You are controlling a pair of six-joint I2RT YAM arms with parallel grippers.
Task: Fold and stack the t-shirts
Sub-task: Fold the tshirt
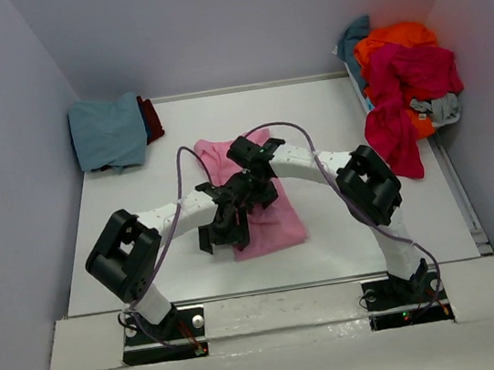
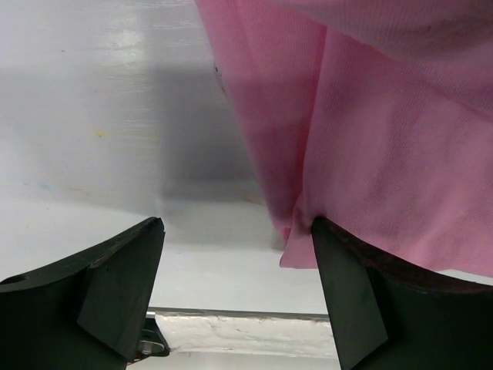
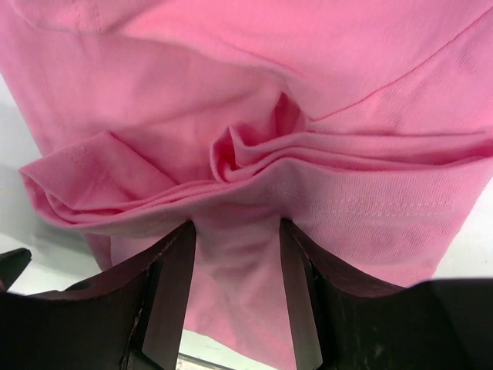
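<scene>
The pink t-shirt [image 3: 308, 92] is matt knit cloth; the table [image 2: 92, 116] seems smooth, faintly glossy.

White table [image 1: 330, 118]; plain lilac-grey walls [image 1: 233, 21].

pink tee [image 1: 280, 222] ctr, blue tee [image 1: 109, 131] rear L, tee pile [image 1: 402, 76] rear R

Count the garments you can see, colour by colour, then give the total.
Light pink t-shirt: 1
Dusty blue t-shirt: 1
Dark red garment: 1
Orange t-shirt: 1
Crimson-magenta t-shirt: 1
Teal t-shirt: 1
Grey t-shirt: 1
Total: 7 visible; the heap on the right may hide more.
</scene>
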